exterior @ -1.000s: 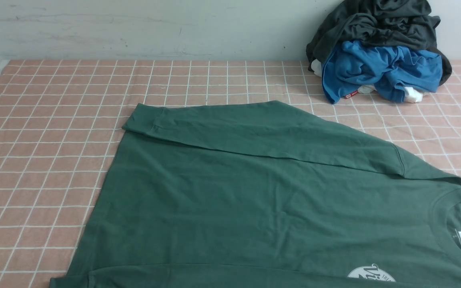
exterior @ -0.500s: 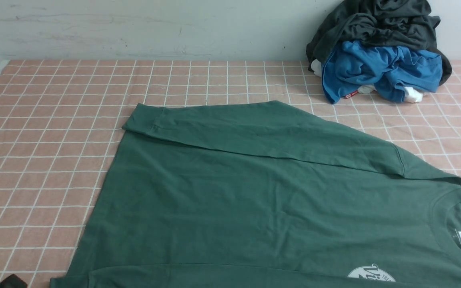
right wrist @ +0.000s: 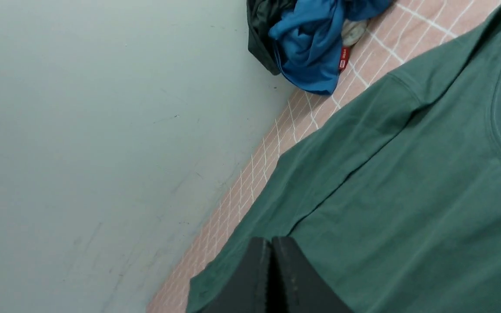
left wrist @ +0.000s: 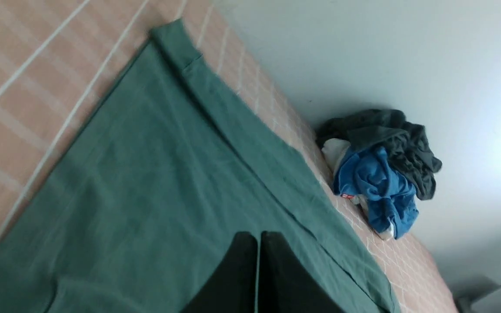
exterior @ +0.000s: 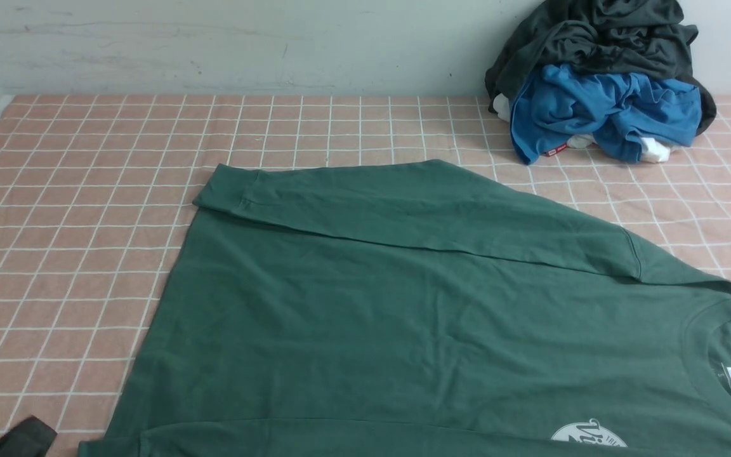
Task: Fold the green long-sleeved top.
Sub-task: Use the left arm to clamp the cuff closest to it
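The table (exterior: 73,209), under pink checked cloth, fills the front view. The green long-sleeved top (exterior: 403,317) lies flat across lower centre and right, collar at lower right, one sleeve folded over the body along its upper edge. A charcoal garment (exterior: 594,32) and blue garment (exterior: 600,108) are heaped at upper right. The left gripper (left wrist: 258,265) and right gripper (right wrist: 271,274) are well above the table, jaws pressed together, empty. Judged step: between folds. The next move calls for opening the jaws and pinching a fabric edge.
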### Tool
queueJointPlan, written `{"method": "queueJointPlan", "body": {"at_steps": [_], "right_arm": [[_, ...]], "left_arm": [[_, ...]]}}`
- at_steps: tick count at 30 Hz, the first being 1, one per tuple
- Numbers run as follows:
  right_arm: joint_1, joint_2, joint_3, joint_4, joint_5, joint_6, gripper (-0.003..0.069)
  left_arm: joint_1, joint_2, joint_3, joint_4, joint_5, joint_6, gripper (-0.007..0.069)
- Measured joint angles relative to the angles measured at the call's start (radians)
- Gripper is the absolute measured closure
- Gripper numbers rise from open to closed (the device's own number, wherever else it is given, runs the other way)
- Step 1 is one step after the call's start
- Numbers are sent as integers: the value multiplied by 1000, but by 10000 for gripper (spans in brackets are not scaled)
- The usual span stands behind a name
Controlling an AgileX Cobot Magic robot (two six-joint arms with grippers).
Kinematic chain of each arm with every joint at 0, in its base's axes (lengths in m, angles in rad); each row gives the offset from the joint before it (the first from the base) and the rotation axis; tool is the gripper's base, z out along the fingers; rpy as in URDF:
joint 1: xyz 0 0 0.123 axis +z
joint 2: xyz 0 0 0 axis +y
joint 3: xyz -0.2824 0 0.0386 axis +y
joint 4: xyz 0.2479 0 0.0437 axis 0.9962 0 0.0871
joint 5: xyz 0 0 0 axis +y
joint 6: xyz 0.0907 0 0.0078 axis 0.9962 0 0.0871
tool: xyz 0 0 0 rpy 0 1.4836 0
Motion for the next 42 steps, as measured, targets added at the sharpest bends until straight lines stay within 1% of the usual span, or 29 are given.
{"method": "queueJointPlan", "body": {"at_steps": [1, 3, 5, 6, 7, 8, 10, 12, 13, 15, 17, 18, 21, 25, 27, 28, 29, 31, 33, 37, 42], "right_arm": [[0, 0, -9, -7, 14, -52, 673], [0, 0, -59, -38, 32, -155, 673], [0, 17, -129, -78, 32, -240, 673], [0, 42, -165, -104, 33, -273, 673], [0, 96, -223, -151, 41, -319, 673], [0, 129, -254, -179, 50, -333, 673], [0, 259, -371, -280, 116, -407, 673], [7, 413, -512, -386, 226, -491, 673], [7, 427, -525, -395, 239, -496, 673], [41, 608, -689, -482, 426, -546, 673], [77, 695, -750, -508, 534, -557, 673], [123, 749, -794, -517, 609, -562, 673], [220, 840, -832, -527, 758, -565, 673], [338, 890, -831, -548, 897, -569, 673], [362, 891, -822, -560, 906, -571, 673], [366, 891, -820, -566, 911, -571, 673], [374, 890, -812, -577, 916, -571, 673], [375, 890, -809, -581, 917, -571, 673], [375, 890, -807, -581, 908, -571, 673], [375, 890, -807, -581, 870, -571, 673], [375, 890, -806, -581, 862, -571, 673]], "left_arm": [[0, 4, -60, 14, 21, 69, 627], [0, 54, -171, 67, 83, 163, 627], [0, 165, -278, 159, 169, 218, 627], [0, 192, -302, 181, 192, 228, 627], [0, 293, -391, 263, 281, 267, 627], [0, 338, -430, 299, 321, 277, 627], [0, 485, -556, 419, 448, 323, 627], [-13, 630, -677, 544, 565, 360, 627], [-16, 642, -685, 554, 565, 363, 627], [-82, 783, -744, 677, 633, 366, 627], [-147, 861, -750, 728, 659, 349, 626], [-183, 919, -746, 745, 675, 341, 620], [-272, 1056, -739, 760, 694, 315, 580], [-317, 1220, -739, 758, 680, 291, 466], [-320, 1269, -739, 753, 661, 286, 393], [-320, 1290, -739, 752, 654, 285, 377], [-320, 1341, -739, 739, 611, 281, 310], [-321, 1399, -739, 725, 562, 284, 239], [-321, 1464, -739, 725, 506, 296, 189], [-321, 1589, -739, 753, 428, 303, 155], [-321, 1701, -741, 757, 396, 303, 159]]}}
